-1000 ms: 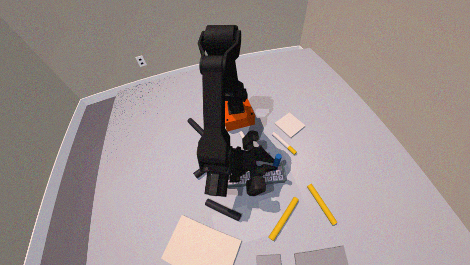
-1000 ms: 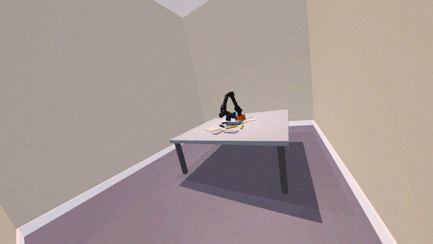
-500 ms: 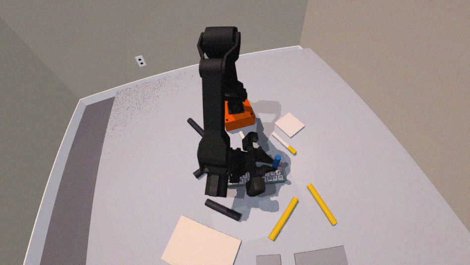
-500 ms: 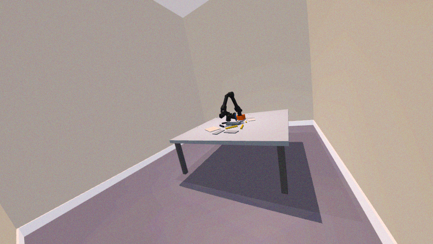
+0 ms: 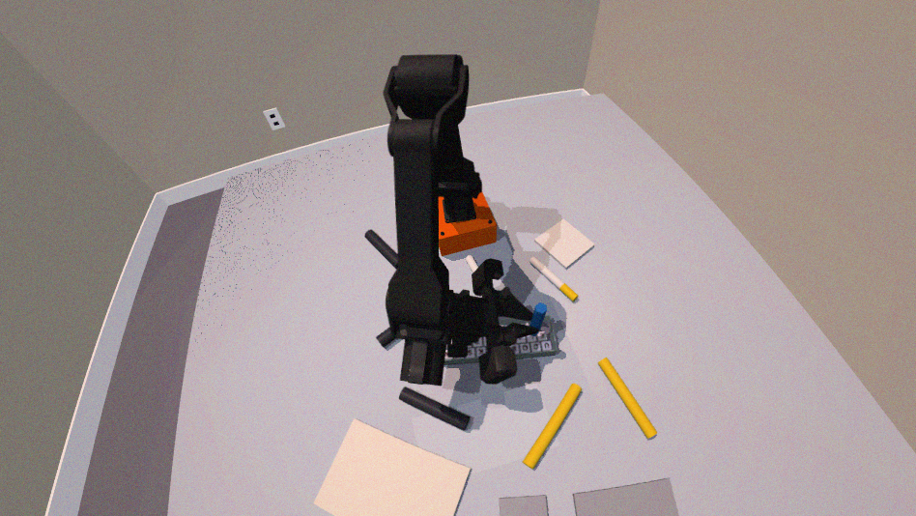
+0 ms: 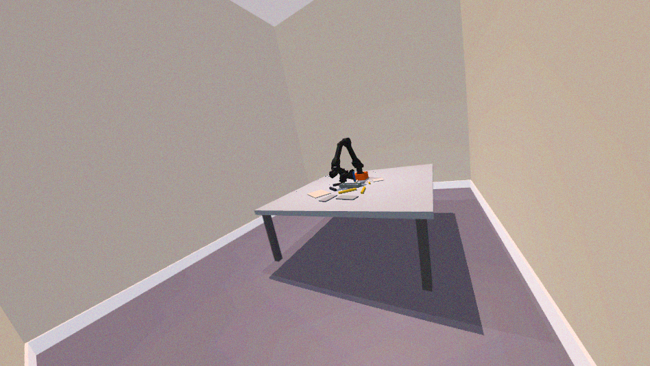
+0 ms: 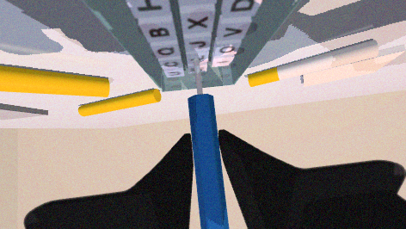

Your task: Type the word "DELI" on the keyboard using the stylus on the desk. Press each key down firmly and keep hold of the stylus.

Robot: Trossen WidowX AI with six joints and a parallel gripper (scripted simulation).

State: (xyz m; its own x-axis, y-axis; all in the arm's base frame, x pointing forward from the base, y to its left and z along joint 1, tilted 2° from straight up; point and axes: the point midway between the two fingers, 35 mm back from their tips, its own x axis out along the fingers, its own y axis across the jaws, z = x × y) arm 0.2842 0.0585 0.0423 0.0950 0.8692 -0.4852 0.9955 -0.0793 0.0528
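Note:
My gripper (image 5: 533, 323) (image 7: 205, 137) is shut on the blue stylus (image 5: 538, 314) (image 7: 206, 168), one black finger on each side of its barrel. The stylus's thin grey tip points away from the wrist camera onto the far end of the keyboard (image 5: 539, 356) (image 6: 350, 186) (image 7: 275, 26). In the wrist view the tip lies over the middle row, near the E and L keys just beyond J. I cannot tell whether it touches a key. The arm and gripper hide much of the keyboard in the top view. In the exterior view the gripper is too small to read.
Two yellow bars (image 5: 552, 426) (image 5: 628, 398) lie right of the keyboard's near side. A white and yellow stick (image 5: 554, 278) (image 7: 305, 66) and a small cream pad (image 5: 565, 243) lie behind it. A black rod (image 5: 434, 408) and large cream pad (image 5: 392, 471) lie nearer the camera.

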